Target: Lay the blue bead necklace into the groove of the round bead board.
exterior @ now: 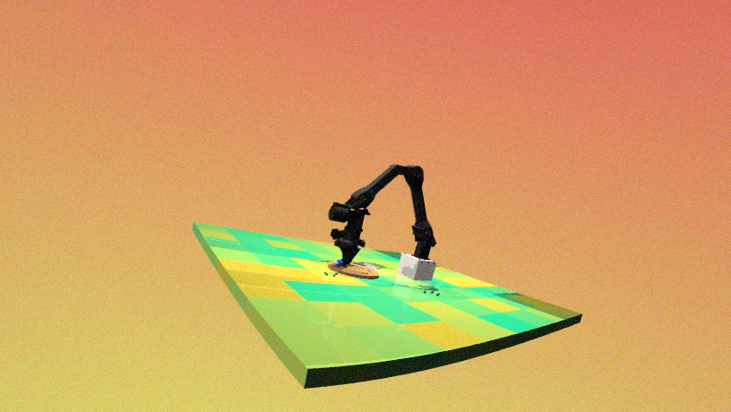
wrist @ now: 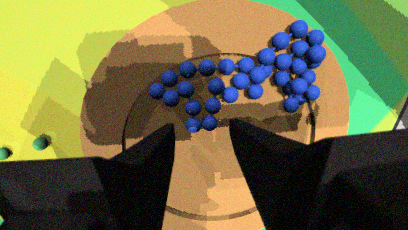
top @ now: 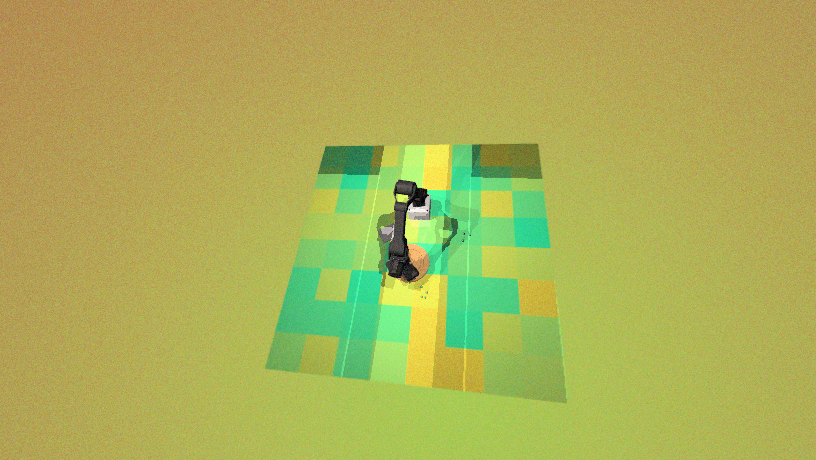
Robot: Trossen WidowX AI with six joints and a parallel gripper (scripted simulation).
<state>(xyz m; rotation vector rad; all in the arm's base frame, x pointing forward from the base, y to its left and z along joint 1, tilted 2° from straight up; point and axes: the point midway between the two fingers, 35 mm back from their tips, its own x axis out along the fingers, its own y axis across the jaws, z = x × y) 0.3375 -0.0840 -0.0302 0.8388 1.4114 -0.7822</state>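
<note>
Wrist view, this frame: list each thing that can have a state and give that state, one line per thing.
Gripper: open, fingers apart, nothing between them.
Blue bead necklace: lying bunched in a heap on the board, not spread along the groove; its near end sits just beyond the fingertips.
Round bead board: flat on the table, groove mostly bare of beads.
Two green beads: loose on the table beside the board.

The gripper (wrist: 201, 131) hung low over the round bead board (wrist: 150, 37), fingers parted with a bare strip of board between them. Straight ahead, the blue bead necklace (wrist: 245, 77) lay heaped across the board's far half, its nearest beads just off the fingertips (no way forward there). Two small green beads (wrist: 22, 147) sat on the checkered table (exterior: 358, 327) off the left side.
</note>
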